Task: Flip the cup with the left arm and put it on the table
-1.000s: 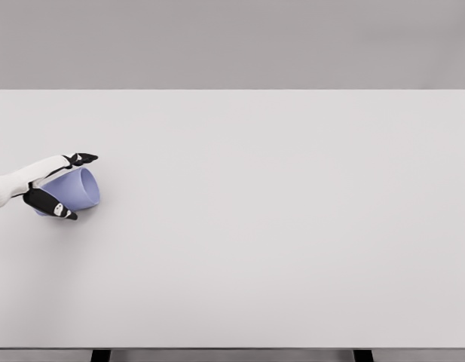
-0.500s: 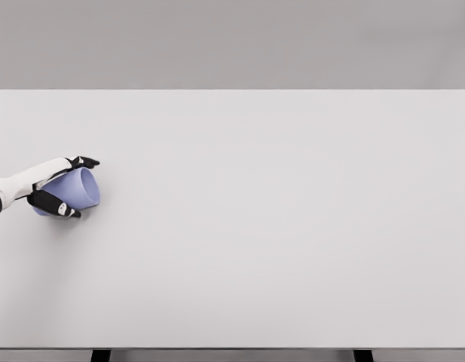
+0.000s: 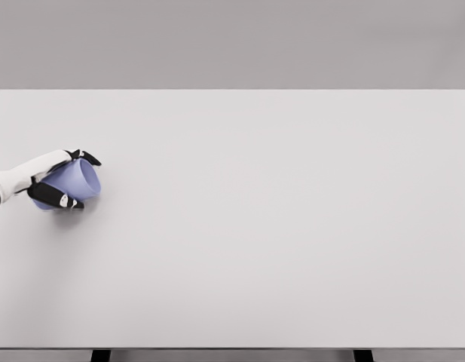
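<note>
Left hand (image 3: 51, 181) wrapped around lilac cup (image 3: 75, 183), tilted on its side, mouth rightward, at worktop's (image 3: 277, 226) left edge.

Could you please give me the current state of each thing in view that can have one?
cup: on its side, opening facing right, gripped at the table's left edge.
left hand: fingers closed around the cup.
right hand: not in view.
table: bears only the cup and hand.
</note>
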{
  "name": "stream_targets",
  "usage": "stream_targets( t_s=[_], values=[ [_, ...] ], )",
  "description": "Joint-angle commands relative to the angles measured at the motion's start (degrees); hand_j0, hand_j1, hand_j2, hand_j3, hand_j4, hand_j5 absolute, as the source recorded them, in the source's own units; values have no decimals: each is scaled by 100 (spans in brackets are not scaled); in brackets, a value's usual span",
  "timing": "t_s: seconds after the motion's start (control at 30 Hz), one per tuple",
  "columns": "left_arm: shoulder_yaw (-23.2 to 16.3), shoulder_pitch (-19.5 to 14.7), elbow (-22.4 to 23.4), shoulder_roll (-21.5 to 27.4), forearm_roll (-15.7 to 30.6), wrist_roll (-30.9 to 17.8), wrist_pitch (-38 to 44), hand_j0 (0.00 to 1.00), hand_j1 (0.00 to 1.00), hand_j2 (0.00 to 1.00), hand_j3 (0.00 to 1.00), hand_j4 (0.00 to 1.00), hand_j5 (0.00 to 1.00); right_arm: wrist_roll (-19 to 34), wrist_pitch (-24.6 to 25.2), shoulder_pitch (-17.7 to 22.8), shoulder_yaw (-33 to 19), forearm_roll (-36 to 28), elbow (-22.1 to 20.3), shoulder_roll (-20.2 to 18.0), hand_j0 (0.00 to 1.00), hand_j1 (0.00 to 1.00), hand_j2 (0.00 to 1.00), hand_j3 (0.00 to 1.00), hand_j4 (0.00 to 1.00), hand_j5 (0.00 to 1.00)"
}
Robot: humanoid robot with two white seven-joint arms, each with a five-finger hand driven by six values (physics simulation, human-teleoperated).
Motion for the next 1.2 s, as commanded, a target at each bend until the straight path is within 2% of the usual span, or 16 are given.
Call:
stream_targets(
  t_s=[0.0,0.13,0.23,0.33,0.47,0.6,0.7,0.8,0.87,0.93,1.0,1.17],
  values=[
    [32,-9,-9,39,284,-12,-136,63,63,63,63,63,63,1,0,0,0,0,4,0,100,100,100,100,100,100],
    [59,-53,-9,215,1057,-91,-707,64,64,64,64,64,64,1,0,0,0,0,-5,0,100,100,100,100,100,100],
    [68,-62,0,206,1471,-627,-980,64,64,64,64,64,64,1,0,0,0,0,4,0,100,100,100,100,100,100],
    [120,-62,88,154,2121,-1333,-1533,64,64,64,64,64,64,1,0,0,0,0,4,0,100,100,100,100,100,100],
    [199,-62,650,-268,2877,-1333,-2412,65,65,65,65,65,65,1,0,0,0,0,4,0,100,100,100,100,100,100],
    [446,-62,975,-839,3396,-1333,-2492,65,65,65,65,65,65,1,0,0,0,0,4,0,100,100,100,100,100,100],
    [446,-140,1256,-1314,3422,-1333,-2465,65,65,65,65,65,65,1,0,0,0,0,4,0,100,100,100,100,100,100],
    [446,-570,2380,-2218,3378,-1333,-2448,65,65,65,65,65,65,1,0,0,0,0,-5,0,100,100,100,100,100,100],
    [454,-738,2821,-2527,3361,-1333,-2483,65,65,65,65,65,65,1,0,0,0,0,-5,0,100,100,100,100,100,100],
    [481,-747,2865,-2747,3308,-1333,-2536,64,64,64,64,64,64,1,0,0,0,0,4,0,100,100,100,100,100,100],
    [639,-747,2883,-2958,3045,-1333,-2624,64,64,64,64,64,64,1,0,0,0,0,-5,0,100,100,100,100,100,100],
    [665,-721,2900,-3081,2983,-1333,-2747,65,65,65,65,65,65,1,0,0,0,0,-5,0,100,100,100,100,100,100]
  ],
)
